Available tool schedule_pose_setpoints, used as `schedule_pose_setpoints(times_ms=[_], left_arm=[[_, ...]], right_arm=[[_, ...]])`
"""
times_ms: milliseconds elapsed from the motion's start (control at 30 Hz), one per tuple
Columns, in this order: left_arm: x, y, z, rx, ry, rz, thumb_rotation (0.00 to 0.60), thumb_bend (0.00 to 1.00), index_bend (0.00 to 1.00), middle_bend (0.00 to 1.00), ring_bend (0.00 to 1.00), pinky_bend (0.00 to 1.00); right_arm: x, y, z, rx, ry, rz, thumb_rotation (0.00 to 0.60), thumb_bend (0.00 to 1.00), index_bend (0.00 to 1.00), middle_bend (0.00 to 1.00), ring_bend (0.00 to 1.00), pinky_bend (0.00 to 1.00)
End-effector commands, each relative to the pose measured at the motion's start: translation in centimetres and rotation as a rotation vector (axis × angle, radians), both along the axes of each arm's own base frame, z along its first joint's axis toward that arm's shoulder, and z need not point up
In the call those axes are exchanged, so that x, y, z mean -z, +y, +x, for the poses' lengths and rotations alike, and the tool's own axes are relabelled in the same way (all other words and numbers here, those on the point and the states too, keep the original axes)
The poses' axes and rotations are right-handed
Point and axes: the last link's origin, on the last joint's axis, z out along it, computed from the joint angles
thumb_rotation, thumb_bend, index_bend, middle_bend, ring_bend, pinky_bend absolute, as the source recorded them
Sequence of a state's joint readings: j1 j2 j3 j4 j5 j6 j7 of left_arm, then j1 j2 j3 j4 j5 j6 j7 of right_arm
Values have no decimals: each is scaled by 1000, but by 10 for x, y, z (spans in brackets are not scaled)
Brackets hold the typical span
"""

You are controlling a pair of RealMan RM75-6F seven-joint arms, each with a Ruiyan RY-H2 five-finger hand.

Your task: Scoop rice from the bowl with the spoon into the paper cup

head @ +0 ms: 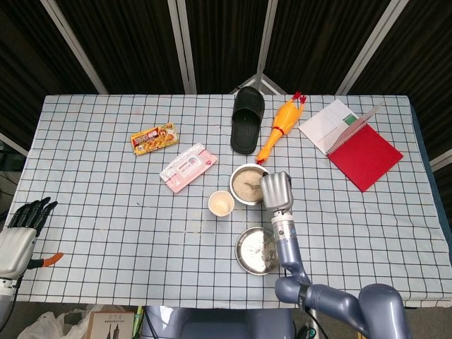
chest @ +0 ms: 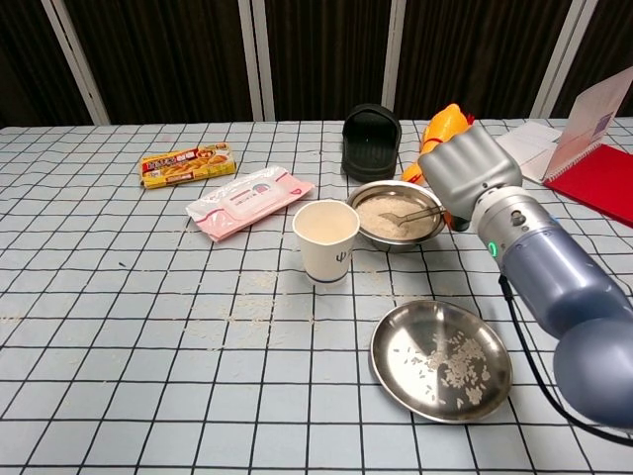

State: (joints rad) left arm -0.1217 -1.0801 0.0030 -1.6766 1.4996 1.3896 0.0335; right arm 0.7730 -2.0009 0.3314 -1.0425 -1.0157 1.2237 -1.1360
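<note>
Head view high overhead, chest view low, nearer, sharing table (head: 106,205)

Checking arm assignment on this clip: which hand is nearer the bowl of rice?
Right. The right hand is beside the bowl of rice at the spoon; the left hand is over the table's far left edge.

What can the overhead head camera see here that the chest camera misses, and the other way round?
Only the head view shows the left hand, over the table's left edge, holding nothing. The chest view shows more clearly the spoon lying in the rice and the grains scattered in the steel plate. Both show the right hand beside the rice bowl, the paper cup, the black slipper and the red notebook.
</note>
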Motion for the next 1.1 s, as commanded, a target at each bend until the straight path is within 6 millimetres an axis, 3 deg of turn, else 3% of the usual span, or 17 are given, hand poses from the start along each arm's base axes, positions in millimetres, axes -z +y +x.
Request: schedule_pose_setpoints(times_ms=[33, 700, 1100], left_arm=[[0, 0, 0, -2, -1, 0, 600, 0, 0, 0, 0, 0], [-1, 0, 0, -5, -3, -1, 600, 0, 0, 0, 0, 0], [-1, 1, -1, -6, -2, 5, 600, 0, 0, 0, 0, 0]], right_arm=[[-6, 0, -1, 46, -48, 3, 600, 578, 641, 880, 955, 1000], [-24, -2, 9, 127, -163, 5, 600, 583, 647, 880, 954, 1000], [-32, 0, 14, 282, -313, 27, 600, 586, 648, 880, 955, 1000]])
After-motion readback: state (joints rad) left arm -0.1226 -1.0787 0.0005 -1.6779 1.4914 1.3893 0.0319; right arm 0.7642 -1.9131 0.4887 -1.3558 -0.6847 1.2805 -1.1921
